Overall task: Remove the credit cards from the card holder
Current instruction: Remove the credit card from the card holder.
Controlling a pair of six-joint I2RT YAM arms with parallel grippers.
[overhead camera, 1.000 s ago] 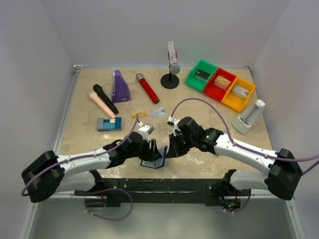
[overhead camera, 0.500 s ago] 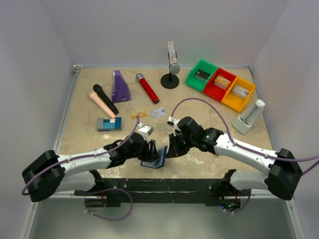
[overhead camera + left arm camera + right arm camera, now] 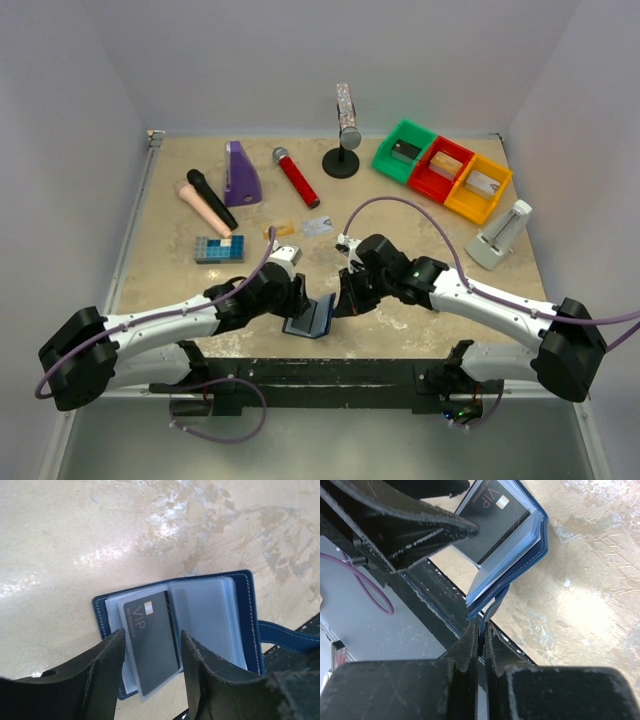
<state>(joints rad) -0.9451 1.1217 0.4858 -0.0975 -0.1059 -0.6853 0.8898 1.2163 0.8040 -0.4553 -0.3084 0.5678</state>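
1. Right gripper (image 3: 481, 632) is clenched on the snap tab (image 3: 492, 607) of the dark navy folding card holder (image 3: 308, 318), lower centre of the top view.
2. Left gripper (image 3: 151, 631) is released, straddling the black plastic VIP card (image 3: 151, 645).
3. Pinching the clear sleeve (image 3: 205, 615) too could drag the holder.

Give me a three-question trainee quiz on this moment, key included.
1. True or false: the right gripper is shut on the card holder's snap tab.
2. Which card shows between the left gripper's open fingers in its wrist view? A) a red card B) the black VIP card C) a green card
3. How many cards lie loose on the table beyond the holder?
Key: 1 true; 2 B; 3 two, an orange-gold card and a silvery card.
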